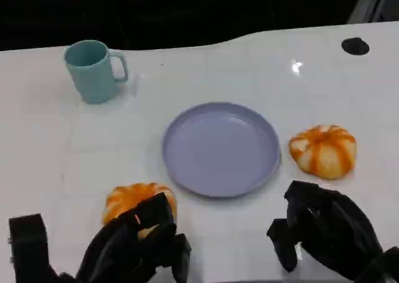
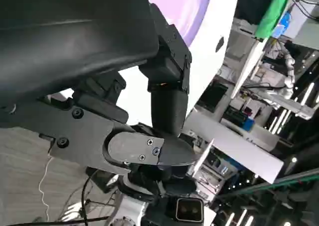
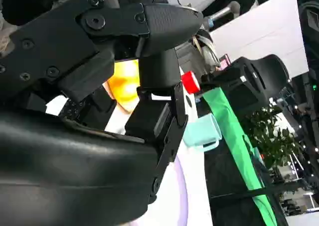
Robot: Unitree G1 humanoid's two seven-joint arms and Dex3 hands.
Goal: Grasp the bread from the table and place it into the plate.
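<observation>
Two orange-and-white breads lie on the white table. One bread (image 1: 323,151) sits just right of the lilac plate (image 1: 221,149), which holds nothing. The other bread (image 1: 132,199) lies at the plate's near left, partly covered by my left hand (image 1: 134,245), whose fingers hover higher up without closing round it. My right hand (image 1: 324,230) hovers in front of the right bread, apart from it, with nothing in it. In the right wrist view my right hand's fingers (image 3: 149,86) stand before a patch of orange bread (image 3: 124,81). The left wrist view has my left hand's fingers (image 2: 167,86) and the plate (image 2: 189,7).
A teal mug (image 1: 93,70) stands at the far left of the table, also seen as the mug (image 3: 202,131) in the right wrist view. A black round spot (image 1: 355,45) marks the far right corner. The table's back edge meets a dark background.
</observation>
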